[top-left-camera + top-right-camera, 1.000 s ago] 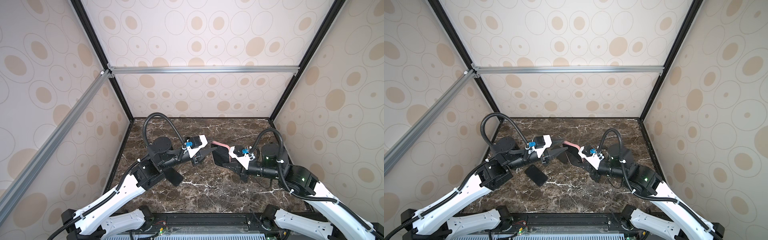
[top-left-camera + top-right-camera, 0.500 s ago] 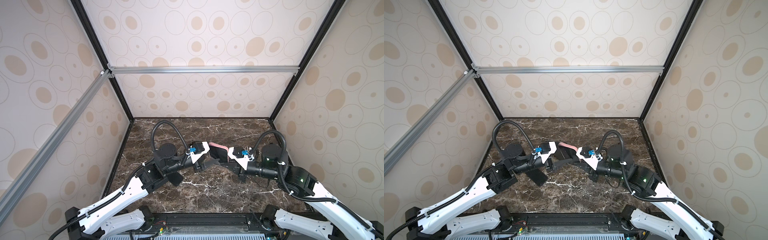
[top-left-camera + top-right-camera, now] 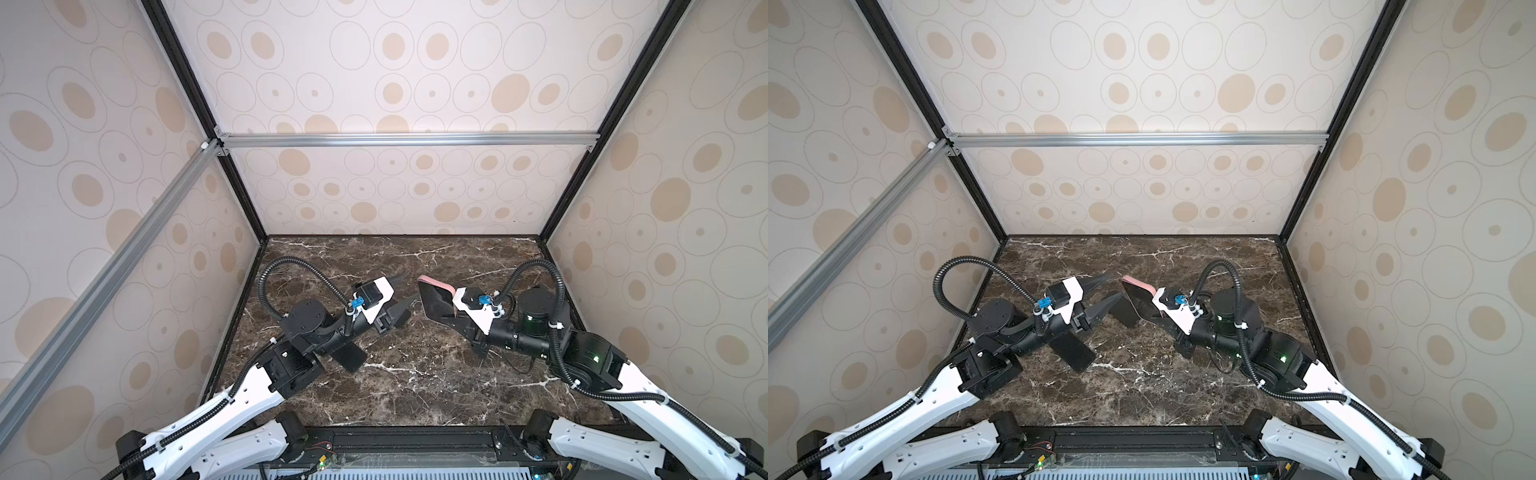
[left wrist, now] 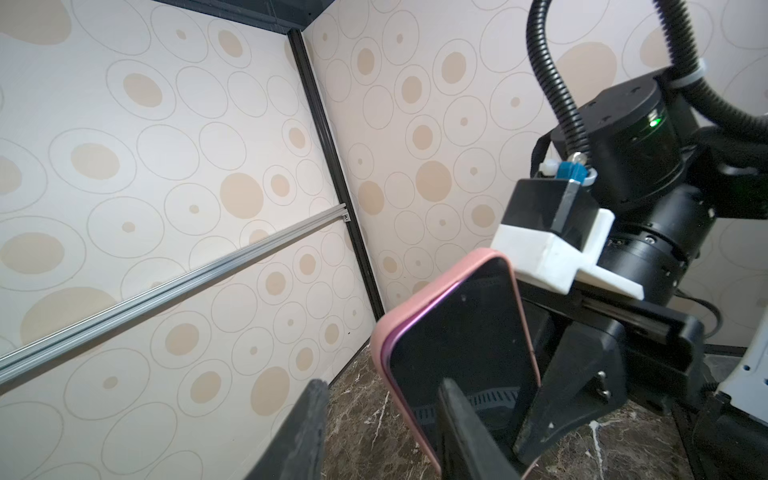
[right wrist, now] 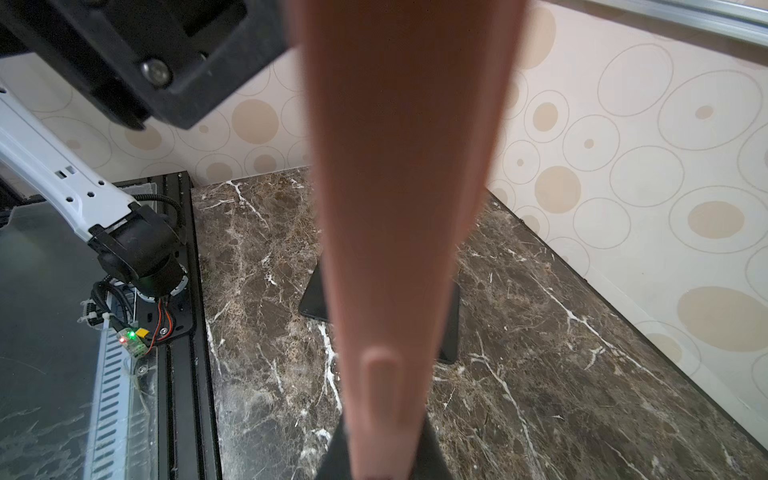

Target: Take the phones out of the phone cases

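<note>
A pink phone case [image 4: 384, 353] with the dark-screened phone [image 4: 457, 340] inside it hangs tilted above the marble floor. My right gripper [image 3: 451, 316] is shut on one end of the case [image 3: 434, 286]; its wrist view looks along the case's pink edge [image 5: 399, 208]. My left gripper [image 3: 405, 293] stands open at the free end of the case [image 3: 1138, 283]. In the left wrist view the case's rim shows between the left gripper's [image 4: 382, 384] fingers, one finger [image 4: 457, 415] in front of the screen, the other off to the side. A thin purple edge of the phone shows along the rim.
A flat black slab [image 3: 351, 358] lies on the marble floor [image 3: 415, 386] beside the left arm, partly under it; it also shows behind the case as the slab [image 5: 451, 324]. Patterned walls close in the back and both sides. A black rail [image 3: 1142, 440] runs along the front.
The left gripper pushed in toward the case's free end, then drew back a little, and its jaws now stand wider than a second ago. The right gripper kept hold of the case.
</note>
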Robot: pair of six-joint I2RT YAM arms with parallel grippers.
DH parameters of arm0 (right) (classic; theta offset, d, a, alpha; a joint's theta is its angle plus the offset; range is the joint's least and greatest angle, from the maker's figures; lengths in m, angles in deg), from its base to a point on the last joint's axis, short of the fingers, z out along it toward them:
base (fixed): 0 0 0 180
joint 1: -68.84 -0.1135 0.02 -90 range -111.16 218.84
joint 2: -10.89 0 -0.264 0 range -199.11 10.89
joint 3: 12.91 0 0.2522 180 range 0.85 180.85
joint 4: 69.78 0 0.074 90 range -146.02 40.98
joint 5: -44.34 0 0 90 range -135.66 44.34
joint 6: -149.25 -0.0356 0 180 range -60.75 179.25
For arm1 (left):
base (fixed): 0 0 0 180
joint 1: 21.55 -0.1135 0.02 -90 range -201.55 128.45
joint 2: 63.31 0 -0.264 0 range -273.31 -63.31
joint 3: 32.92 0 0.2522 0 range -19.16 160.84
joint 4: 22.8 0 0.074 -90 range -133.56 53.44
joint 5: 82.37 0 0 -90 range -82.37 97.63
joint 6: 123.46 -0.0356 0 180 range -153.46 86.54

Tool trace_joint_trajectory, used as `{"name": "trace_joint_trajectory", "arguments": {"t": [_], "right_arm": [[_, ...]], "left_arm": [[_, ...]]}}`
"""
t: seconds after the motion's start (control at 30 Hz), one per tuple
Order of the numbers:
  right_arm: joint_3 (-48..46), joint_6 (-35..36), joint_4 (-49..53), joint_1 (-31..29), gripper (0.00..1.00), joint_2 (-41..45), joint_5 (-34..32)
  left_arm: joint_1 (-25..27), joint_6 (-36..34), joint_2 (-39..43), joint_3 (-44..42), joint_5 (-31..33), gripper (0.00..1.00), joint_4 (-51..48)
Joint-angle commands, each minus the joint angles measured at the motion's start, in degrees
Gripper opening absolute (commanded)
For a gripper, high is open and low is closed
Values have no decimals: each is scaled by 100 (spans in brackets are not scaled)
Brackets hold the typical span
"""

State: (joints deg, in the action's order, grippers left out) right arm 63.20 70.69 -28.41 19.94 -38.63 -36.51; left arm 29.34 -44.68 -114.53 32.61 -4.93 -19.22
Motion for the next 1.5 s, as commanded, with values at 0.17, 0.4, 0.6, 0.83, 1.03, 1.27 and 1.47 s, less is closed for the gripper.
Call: {"name": "trace_joint_trajectory", "arguments": {"t": [0.17,0.4,0.6,0.83,1.03,1.27,1.47], "right_arm": [[165,7,-275,-49,0,78,8],[164,23,-258,-41,0,64,65],[160,7,-235,-43,0,54,95],[203,73,-144,-44,0,-4,225],[213,130,-68,-47,0,-91,350],[295,183,28,-44,0,-194,407],[385,311,175,-41,0,-288,656]], "left_arm": [[-7,-91,-71,88,-157,26,232],[-9,-82,-115,139,-286,22,156],[-6,-91,-194,184,-324,19,102],[-9,-83,-256,213,-342,20,102],[-12,-91,-231,211,-306,21,85],[-10,-91,-261,236,-370,21,28],[-9,-143,-403,398,-776,20,-404]]}}
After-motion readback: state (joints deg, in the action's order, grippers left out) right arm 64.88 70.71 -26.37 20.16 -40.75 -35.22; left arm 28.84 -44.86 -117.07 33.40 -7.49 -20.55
